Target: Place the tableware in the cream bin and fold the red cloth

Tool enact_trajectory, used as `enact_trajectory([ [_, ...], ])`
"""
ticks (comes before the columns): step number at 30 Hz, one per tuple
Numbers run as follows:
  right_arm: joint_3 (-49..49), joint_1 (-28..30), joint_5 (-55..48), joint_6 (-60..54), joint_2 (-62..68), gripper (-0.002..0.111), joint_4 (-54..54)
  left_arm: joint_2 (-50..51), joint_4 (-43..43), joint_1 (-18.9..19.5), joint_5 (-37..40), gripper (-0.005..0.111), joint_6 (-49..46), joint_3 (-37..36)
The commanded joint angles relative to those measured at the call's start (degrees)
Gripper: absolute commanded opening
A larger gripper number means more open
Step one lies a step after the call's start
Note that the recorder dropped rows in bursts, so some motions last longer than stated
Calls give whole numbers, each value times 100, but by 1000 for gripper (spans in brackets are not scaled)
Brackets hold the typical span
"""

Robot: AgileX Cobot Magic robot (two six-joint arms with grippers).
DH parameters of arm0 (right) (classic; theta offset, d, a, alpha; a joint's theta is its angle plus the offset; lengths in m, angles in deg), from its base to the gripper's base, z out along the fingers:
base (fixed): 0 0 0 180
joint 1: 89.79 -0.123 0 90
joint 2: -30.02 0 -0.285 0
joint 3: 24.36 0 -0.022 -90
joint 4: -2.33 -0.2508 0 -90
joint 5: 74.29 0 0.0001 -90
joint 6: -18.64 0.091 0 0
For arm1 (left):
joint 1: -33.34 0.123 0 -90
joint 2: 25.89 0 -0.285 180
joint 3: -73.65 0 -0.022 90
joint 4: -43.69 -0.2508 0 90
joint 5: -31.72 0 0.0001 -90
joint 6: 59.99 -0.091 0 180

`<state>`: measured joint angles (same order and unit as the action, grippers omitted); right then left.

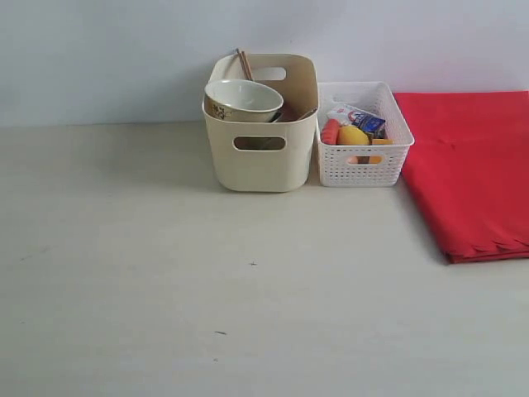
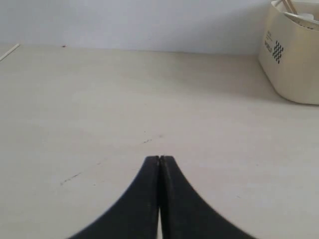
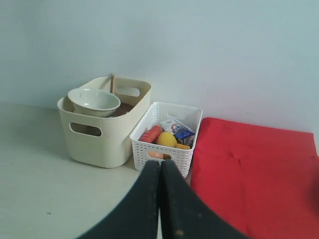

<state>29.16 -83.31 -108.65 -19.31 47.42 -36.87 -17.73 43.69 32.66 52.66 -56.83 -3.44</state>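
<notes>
The cream bin (image 1: 260, 161) stands at the back of the table with the white patterned bowl (image 1: 243, 100) resting tilted on top of its contents and wooden chopsticks (image 1: 244, 64) poking up behind. Other tableware inside is mostly hidden. The red cloth (image 1: 471, 169) lies flat and folded at the right, its scalloped edge toward the front. In the right wrist view the bin (image 3: 102, 142), bowl (image 3: 93, 101) and cloth (image 3: 254, 179) lie ahead of my right gripper (image 3: 159, 163), which is shut and empty. My left gripper (image 2: 159, 158) is shut over bare table, the bin (image 2: 294, 59) far off.
A lower white perforated basket (image 1: 364, 161) sits between bin and cloth, holding a lemon (image 1: 353, 136), a sausage (image 1: 331, 131) and a small blue-white carton (image 1: 364, 120). A pale wall runs behind. Neither arm shows in the exterior view.
</notes>
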Motion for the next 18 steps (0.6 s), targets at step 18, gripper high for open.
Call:
enact_trajectory([
  [18, 1877, -1185, 1856, 16, -890, 0, -77, -37, 36, 5, -64, 0, 33, -13],
])
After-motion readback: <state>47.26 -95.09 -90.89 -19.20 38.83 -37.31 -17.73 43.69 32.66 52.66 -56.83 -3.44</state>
